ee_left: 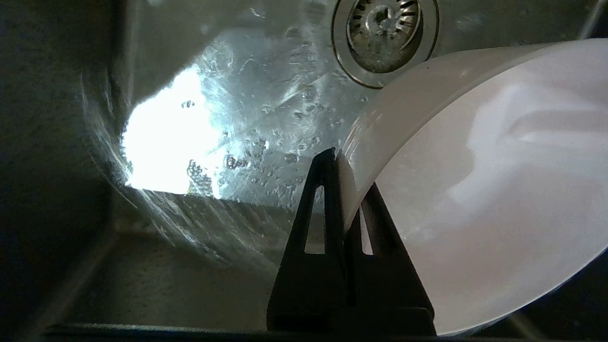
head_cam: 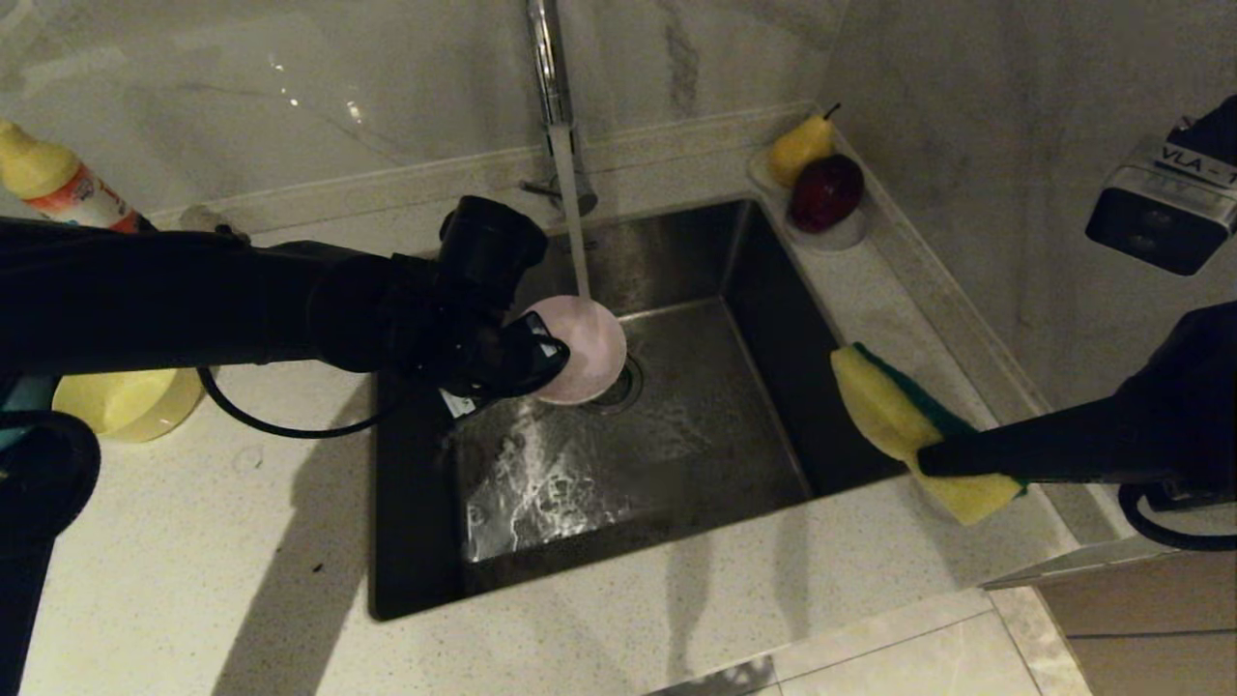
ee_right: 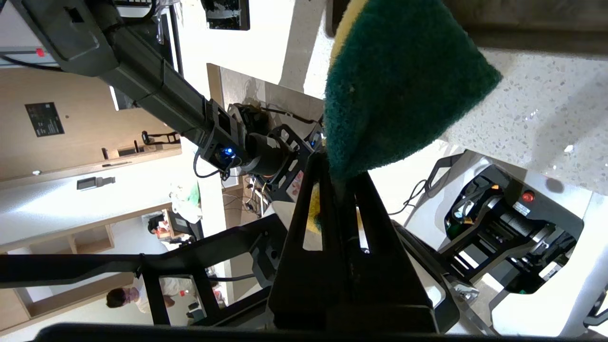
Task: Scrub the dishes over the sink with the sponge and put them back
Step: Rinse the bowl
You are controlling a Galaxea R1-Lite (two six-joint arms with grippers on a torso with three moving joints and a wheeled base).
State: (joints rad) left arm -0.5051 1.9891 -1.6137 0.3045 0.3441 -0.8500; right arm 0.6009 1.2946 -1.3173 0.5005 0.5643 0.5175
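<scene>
Light is pouring down from above, glaring white off the wet sink (ee_left: 166,137) floor in the left wrist view. Arm shadows are stretching across the pale countertop (head_cam: 242,580). The running water (head_cam: 572,213) is smearing into a soft streak, and the sink walls are sitting dim.

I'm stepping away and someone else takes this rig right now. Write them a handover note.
Left gripper: shut on the rim of the pale pink bowl, held tilted over the sink under the running tap, just above the drain strainer.
Right gripper: shut on the sponge, held over the counter at the sink's right edge, apart from the bowl.
Pale yellow bowl sits on the counter left of the sink. No blue bowl can be made out.
Done: pink bowl and sponge both picked up, bowl under water.
Left: bring sponge to bowl, scrub, put it back; whether the yellow bowl is washed cannot be told.
</scene>
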